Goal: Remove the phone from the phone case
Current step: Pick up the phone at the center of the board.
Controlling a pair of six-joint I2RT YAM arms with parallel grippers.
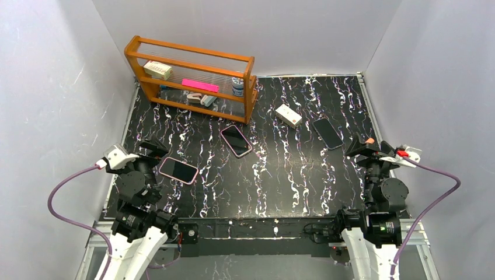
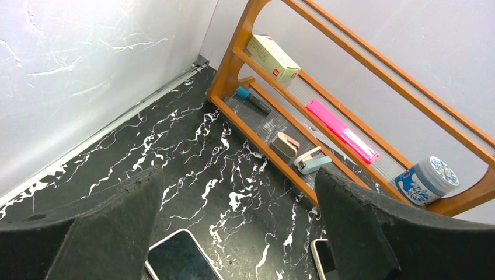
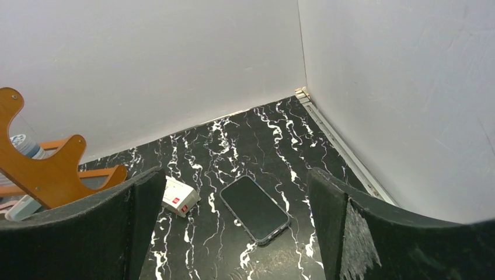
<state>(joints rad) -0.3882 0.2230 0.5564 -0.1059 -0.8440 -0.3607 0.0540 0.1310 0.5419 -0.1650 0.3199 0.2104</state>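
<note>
Left hand (image 2: 238, 195) gapes wide, empty; right hand (image 3: 236, 189) likewise. Overhead frame: pink-cased phone (image 1: 178, 170) lower left, second pink-cased phone (image 1: 236, 140) centre, dark phone (image 1: 327, 133) right of centre.

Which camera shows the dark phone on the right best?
The right wrist view: the phone lies whole, close and unblocked in mid-frame, with its case rim visible. The top view shows the same phone whole but small. The left wrist view does not show it.

Bright, even overhead light; soft shadows, sharp frames, little glare.
</note>
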